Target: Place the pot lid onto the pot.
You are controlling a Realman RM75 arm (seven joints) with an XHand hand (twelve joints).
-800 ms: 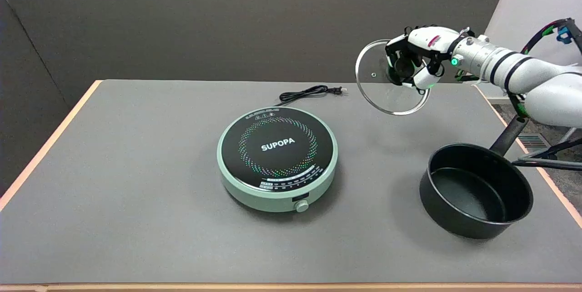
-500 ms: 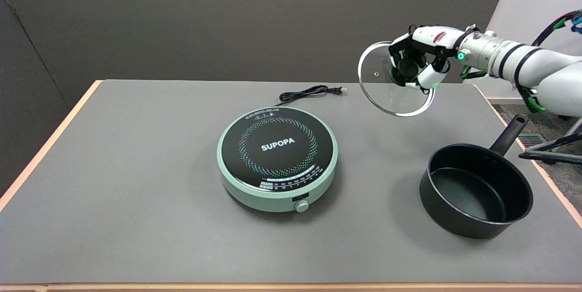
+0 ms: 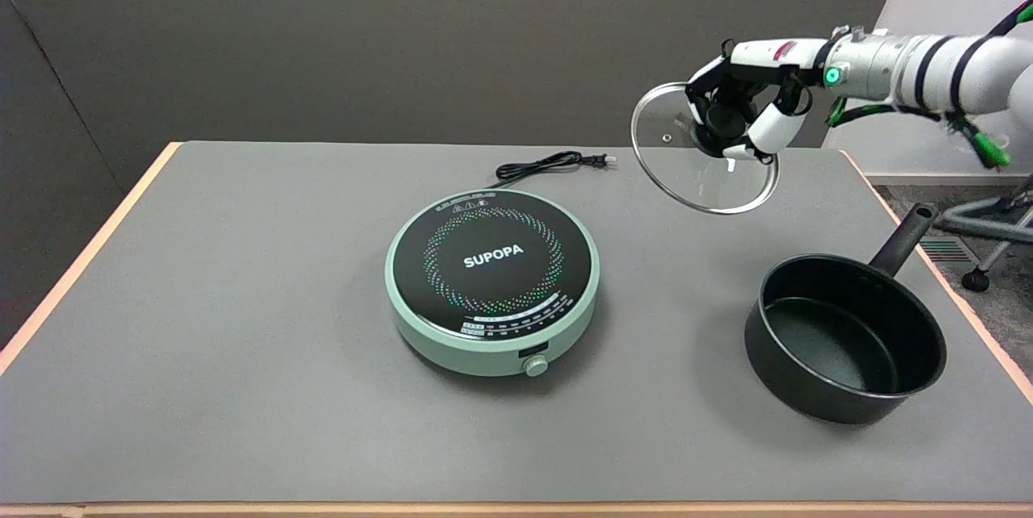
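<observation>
We see the robot hand (image 3: pixel 746 110) grasping the glass pot lid (image 3: pixel 704 151) by its black knob, which its fingers mostly hide. The lid hangs tilted in the air, off the counter (image 3: pixel 242 324). The black pot (image 3: pixel 843 336) stands below the robot hand, uncovered. The arm is cut off at the picture's right edge.
</observation>
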